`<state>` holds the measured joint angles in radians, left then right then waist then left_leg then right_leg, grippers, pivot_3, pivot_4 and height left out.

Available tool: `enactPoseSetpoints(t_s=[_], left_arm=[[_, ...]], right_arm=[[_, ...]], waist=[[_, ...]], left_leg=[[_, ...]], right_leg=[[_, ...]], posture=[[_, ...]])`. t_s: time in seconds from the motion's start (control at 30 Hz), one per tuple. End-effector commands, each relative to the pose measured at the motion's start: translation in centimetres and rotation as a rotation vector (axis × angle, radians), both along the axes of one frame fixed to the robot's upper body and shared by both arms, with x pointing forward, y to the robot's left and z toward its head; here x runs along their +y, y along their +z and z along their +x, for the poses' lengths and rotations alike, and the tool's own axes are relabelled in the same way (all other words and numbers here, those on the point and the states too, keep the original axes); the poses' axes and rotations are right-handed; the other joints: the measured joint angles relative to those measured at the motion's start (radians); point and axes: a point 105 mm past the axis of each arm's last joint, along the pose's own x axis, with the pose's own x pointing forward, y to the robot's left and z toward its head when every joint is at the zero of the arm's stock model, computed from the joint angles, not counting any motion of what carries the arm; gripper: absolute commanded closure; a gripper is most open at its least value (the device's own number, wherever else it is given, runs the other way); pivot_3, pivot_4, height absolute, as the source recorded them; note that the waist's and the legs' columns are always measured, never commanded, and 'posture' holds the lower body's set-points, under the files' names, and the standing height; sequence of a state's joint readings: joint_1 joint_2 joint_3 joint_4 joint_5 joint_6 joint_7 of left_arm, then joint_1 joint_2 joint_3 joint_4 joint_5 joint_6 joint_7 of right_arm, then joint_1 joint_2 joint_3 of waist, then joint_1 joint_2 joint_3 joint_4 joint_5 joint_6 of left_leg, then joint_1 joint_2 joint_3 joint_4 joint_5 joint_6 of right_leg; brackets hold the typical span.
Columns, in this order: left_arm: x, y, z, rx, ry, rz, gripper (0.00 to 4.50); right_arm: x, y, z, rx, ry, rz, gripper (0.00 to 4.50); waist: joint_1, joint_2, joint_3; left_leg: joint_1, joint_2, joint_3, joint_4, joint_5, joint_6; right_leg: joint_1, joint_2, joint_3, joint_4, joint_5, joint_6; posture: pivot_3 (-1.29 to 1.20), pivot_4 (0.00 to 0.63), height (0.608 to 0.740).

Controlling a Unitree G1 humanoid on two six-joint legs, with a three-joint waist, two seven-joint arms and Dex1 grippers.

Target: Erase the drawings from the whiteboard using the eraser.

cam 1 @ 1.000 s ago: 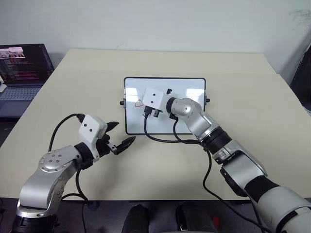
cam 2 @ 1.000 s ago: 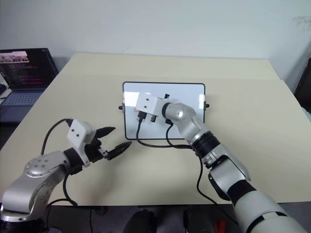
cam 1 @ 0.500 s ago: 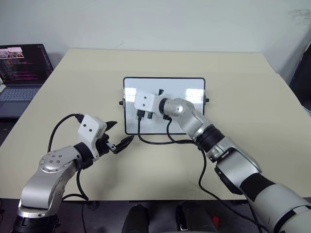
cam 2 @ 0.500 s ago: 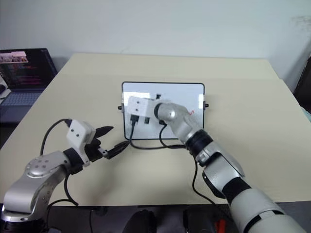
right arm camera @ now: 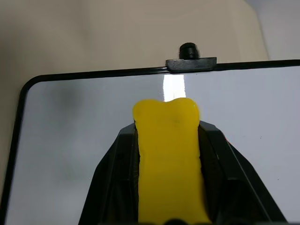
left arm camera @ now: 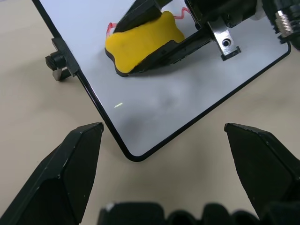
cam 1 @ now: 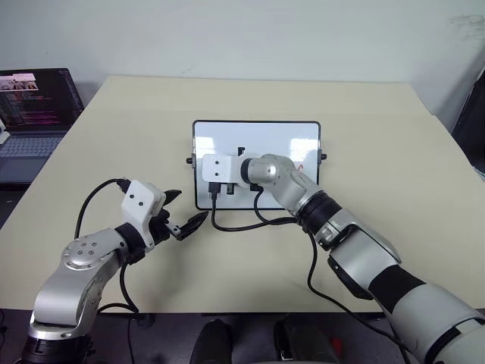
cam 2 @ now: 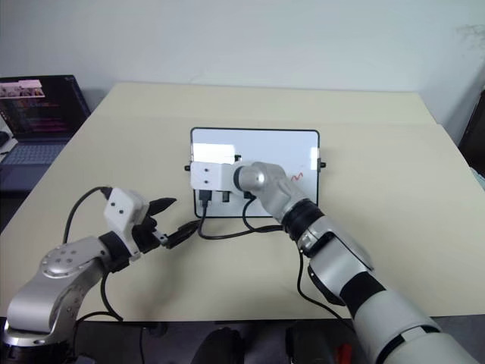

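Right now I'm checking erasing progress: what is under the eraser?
The eraser lies on the whiteboard, with red drawing ends showing at its edges. What it covers cannot be seen.

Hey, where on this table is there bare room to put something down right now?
The table is bare behind the whiteboard and along its right side. The front-left corner is crowded by the open left gripper; the board's left end is crowded by the right gripper holding the eraser.
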<state>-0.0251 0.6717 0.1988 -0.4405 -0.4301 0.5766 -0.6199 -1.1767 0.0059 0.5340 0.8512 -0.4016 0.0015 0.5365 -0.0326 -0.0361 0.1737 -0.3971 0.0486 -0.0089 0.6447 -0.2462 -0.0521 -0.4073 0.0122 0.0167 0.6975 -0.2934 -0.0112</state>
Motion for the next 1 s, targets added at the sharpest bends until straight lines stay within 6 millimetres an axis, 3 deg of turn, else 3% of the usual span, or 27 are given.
enactPoseSetpoints(t_s=[0.03, 0.1, 0.23, 0.33, 0.43, 0.57, 0.63, 0.9, 1.0], left_arm=[[-0.4, 1.1, 0.1, -0.051, -0.017, 0.009, 0.0], [-0.4, 1.1, 0.1, -0.051, -0.02, 0.009, 0.0], [-0.5, 1.2, 0.2, -0.053, -0.026, 0.01, 0.0], [-0.7, 1.2, 0.3, -0.053, -0.031, 0.009, 0.0], [-0.7, 1.2, 0.3, -0.053, -0.033, 0.009, 0.0], [-0.8, 1.1, 0.2, -0.05, -0.042, 0.006, 0.0], [-0.8, 1.1, 0.2, -0.049, -0.043, 0.006, 0.0], [-0.8, 1.3, 0.5, -0.055, -0.043, 0.006, 0.0], [-0.8, 1.4, 0.7, -0.061, -0.038, 0.0, 0.0]], right_arm=[[-0.3, 3.2, 1.3, -0.093, -0.051, 0.074, 3.18], [-0.6, 2.5, 1.4, -0.071, -0.054, 0.042, 3.18], [-1.7, -0.8, 0.9, 0.045, -0.03, -0.083, 3.18], [-2.1, -1.7, 0.6, 0.076, -0.013, -0.126, 3.18], [-2.0, -0.7, 0.9, 0.034, -0.03, -0.095, 3.18], [-2.1, 2.8, 2.3, -0.093, -0.102, 0.033, 3.18], [-2.4, 3.3, 2.7, -0.109, -0.119, 0.047, 3.18], [-3.7, -1.5, 1.6, 0.062, -0.068, -0.138, 3.18], [-3.9, -2.3, 1.2, 0.091, -0.052, -0.167, 3.19]], waist=[[0.0, 0.0, 0.0], [0.0, 0.0, 0.0], [0.0, 0.0, 0.0], [0.001, 0.0, 0.0], [0.001, 0.0, 0.0], [0.001, 0.0, 0.0], [0.002, 0.0, 0.0], [0.002, 0.0, 0.0], [0.002, 0.0, 0.0]], left_leg=[[0.0, 0.0, 0.0, 0.0, 0.0, 0.0], [0.0, 0.0, 0.0, 0.0, 0.0, 0.0], [0.0, 0.0, 0.0, 0.0, 0.0, 0.0], [0.001, 0.0, 0.0, 0.0, 0.0, 0.0], [0.002, 0.0, 0.0, 0.0, 0.0, 0.0], [0.002, 0.0, -0.001, 0.0, 0.0, 0.0], [0.002, 0.0, -0.001, 0.0, 0.0, 0.0], [0.002, 0.0, -0.001, 0.0, 0.0, 0.0], [0.004, 0.0, -0.001, 0.0, 0.0, 0.0]], right_leg=[[0.0, 0.0, 0.0, 0.0, 0.0, 0.0], [0.0, 0.0, 0.0, 0.0, 0.0, 0.0], [0.0, 0.0, 0.0, -0.001, 0.0, 0.0], [0.001, 0.0, 0.0, -0.001, 0.0, 0.0], [0.002, 0.0, 0.0, 0.0, 0.0, 0.0], [0.002, 0.0, -0.001, 0.001, 0.0, -0.001], [0.002, 0.0, -0.001, 0.001, 0.001, -0.001], [0.002, 0.0, 0.0, 0.0, 0.001, -0.001], [0.003, 0.0, -0.001, 0.001, 0.001, -0.001]], posture=[[0.0, 0.15, 0.74], [0.0, 0.15, 0.74], [0.0, 0.15, 0.74], [0.0, 0.15, 0.74], [0.0, 0.15, 0.74], [0.0, 0.15, 0.74], [0.0, 0.15, 0.74], [0.0, 0.15, 0.74], [0.0, 0.15, 0.74]])
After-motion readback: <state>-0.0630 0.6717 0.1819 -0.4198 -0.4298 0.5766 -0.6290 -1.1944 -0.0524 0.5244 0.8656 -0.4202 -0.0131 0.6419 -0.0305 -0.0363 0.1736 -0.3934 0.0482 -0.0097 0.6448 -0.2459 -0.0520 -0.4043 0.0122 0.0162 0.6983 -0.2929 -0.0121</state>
